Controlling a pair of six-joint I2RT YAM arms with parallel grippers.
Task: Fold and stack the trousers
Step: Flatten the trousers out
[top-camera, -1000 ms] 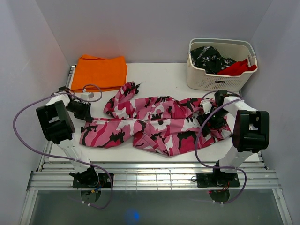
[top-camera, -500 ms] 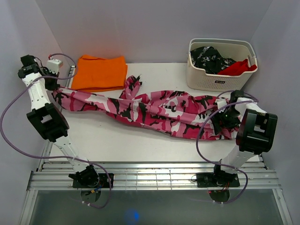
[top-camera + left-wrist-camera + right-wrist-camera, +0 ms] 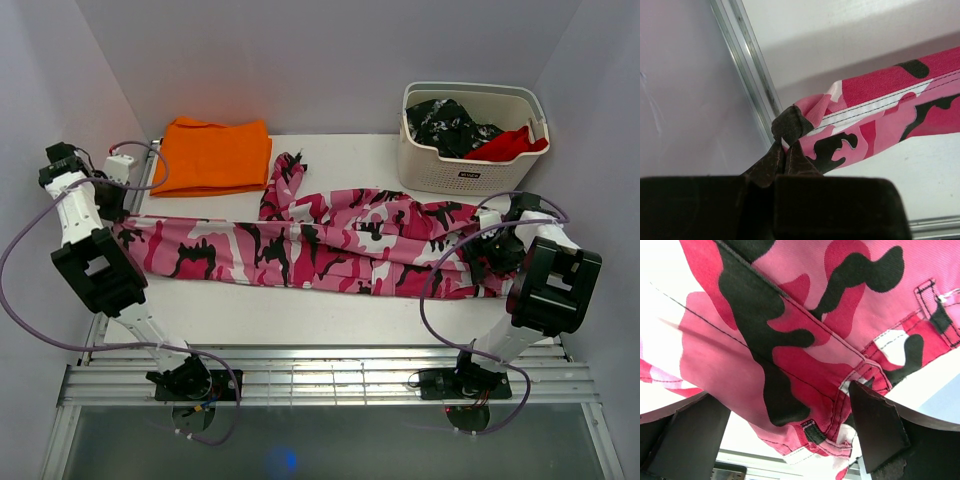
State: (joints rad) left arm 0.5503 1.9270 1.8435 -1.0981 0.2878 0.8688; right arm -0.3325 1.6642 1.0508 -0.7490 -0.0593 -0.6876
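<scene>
The trousers (image 3: 330, 245), in pink, white and black camouflage, lie stretched left to right across the white table (image 3: 300, 310). One leg end points up toward the orange cloth. My left gripper (image 3: 115, 205) is at the far left table edge, shut on a leg hem; the left wrist view shows the fingertips (image 3: 785, 145) pinching the dark hem of the trousers (image 3: 880, 115). My right gripper (image 3: 497, 250) is at the waist end on the right. In the right wrist view its fingers (image 3: 875, 430) stand wide apart around the waistband (image 3: 790, 340), open.
A folded orange cloth (image 3: 215, 155) lies at the back left. A white basket (image 3: 470, 170) at the back right holds a black-and-white speckled garment (image 3: 445, 125) and a red cloth (image 3: 510, 145). A metal rail (image 3: 747, 65) and the wall run beside the left gripper.
The trousers went from loosely spread to pulled out longer to the left. My left arm swung out to the far left with the leg hem and rose. My right gripper moved right.
</scene>
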